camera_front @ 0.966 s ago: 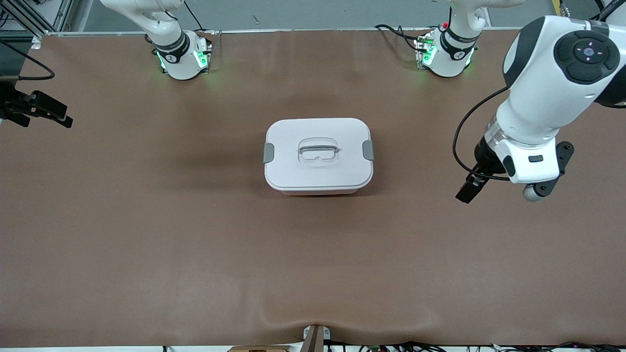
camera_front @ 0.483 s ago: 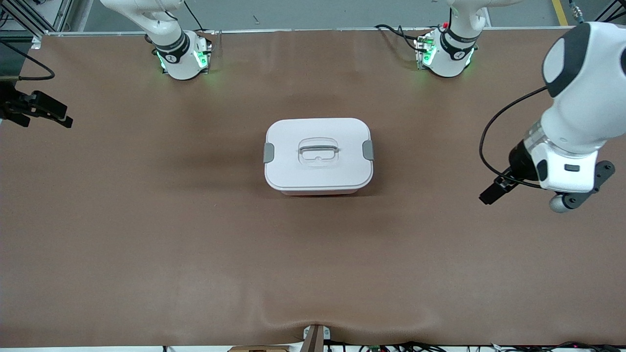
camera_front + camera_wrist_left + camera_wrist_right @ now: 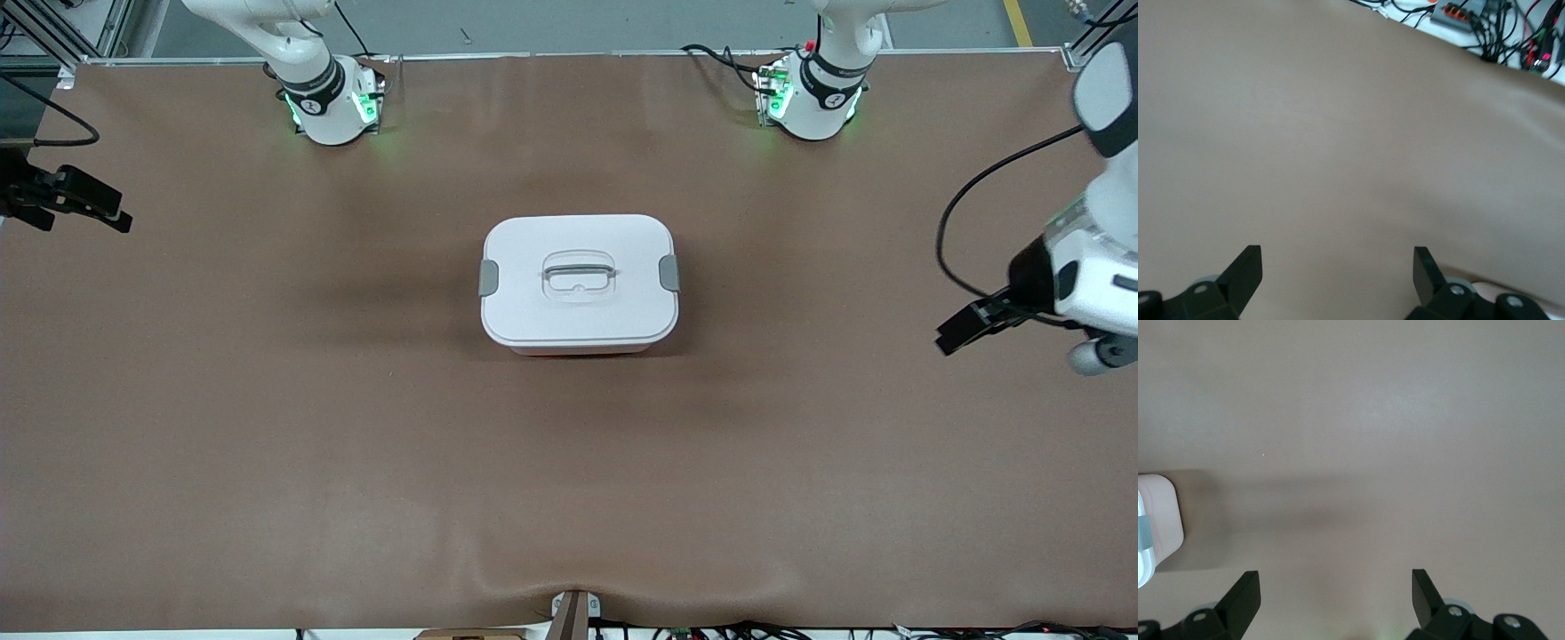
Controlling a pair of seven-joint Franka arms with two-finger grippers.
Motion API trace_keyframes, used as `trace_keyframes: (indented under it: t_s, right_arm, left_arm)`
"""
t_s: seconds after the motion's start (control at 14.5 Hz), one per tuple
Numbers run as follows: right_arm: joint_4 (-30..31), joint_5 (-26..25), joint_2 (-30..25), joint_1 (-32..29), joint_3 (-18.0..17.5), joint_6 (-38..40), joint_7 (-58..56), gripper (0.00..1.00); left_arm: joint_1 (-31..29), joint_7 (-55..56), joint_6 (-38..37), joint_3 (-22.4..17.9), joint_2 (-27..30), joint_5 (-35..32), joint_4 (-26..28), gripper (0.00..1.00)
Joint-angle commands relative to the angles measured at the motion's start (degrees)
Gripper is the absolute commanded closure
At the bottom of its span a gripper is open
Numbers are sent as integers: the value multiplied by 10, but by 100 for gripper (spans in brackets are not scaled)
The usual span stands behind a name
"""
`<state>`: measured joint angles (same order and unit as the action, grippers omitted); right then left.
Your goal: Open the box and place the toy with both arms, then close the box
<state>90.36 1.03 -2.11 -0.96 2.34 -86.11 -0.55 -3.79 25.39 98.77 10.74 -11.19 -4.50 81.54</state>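
Brown matting covers the table from edge to edge, and the white box stands in the middle of it, between the two arm bases and nearer to the front camera than both. Its lid sits flat on top. A grey latch is at the end toward the right arm, a second latch is at the end toward the left arm, and a recessed handle lies in the centre.

You see no toy anywhere. So this scene fits two stages: a shut box waiting to be opened, or a box with the toy already inside and the lid on again. I cannot tell which.

The left gripper hangs over bare matting toward the left arm's end of the table, well apart from the box, with its fingers spread wide and nothing between them. The right gripper is also over bare matting, fingers spread and holding nothing, and one end of the box shows at the edge of its wrist view.

My judgement: whichever stage it is, keep both arms clear of the box. Any work on the lid should take both latches evenly, one per arm, so that the box does not slide.

Count: one box, one lid, one handle, two latches, two grippers, no toy visible.
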Motion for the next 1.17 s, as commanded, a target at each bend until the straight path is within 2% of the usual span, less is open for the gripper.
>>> trace_keyframes:
  t_s: [0.0, 0.07, 0.21, 0.34, 0.62, 0.9, 1.1]
  right_arm:
    - [-11, -6, 5, 1, 0, 3, 9, 0]
    - [-11, -6, 5, 1, 0, 3, 8, 0]
    - [-11, -6, 5, 1, 0, 3, 9, 0]
    - [-11, -6, 5, 0, 0, 3, 9, 0]
    - [-10, -6, 5, 0, 0, 3, 9, 0]
    - [-10, -6, 5, -1, 0, 3, 9, 0]
    - [-10, -6, 5, -1, 0, 3, 9, 0]
  left_arm:
    - [15, -74, -36, -33, 26, 13, 8, 0]
    - [21, -98, -37, -48, 34, 34, 8, 0]
    - [40, -156, -50, -104, 49, 62, 11, 0]
    - [46, -192, -71, -127, 58, 75, 13, 0]
    - [48, -210, -129, -134, 93, 75, 24, 0]
    - [48, -218, -127, -130, 201, 66, 134, 0]
    - [49, -255, -124, -129, 209, 58, 146, 0]
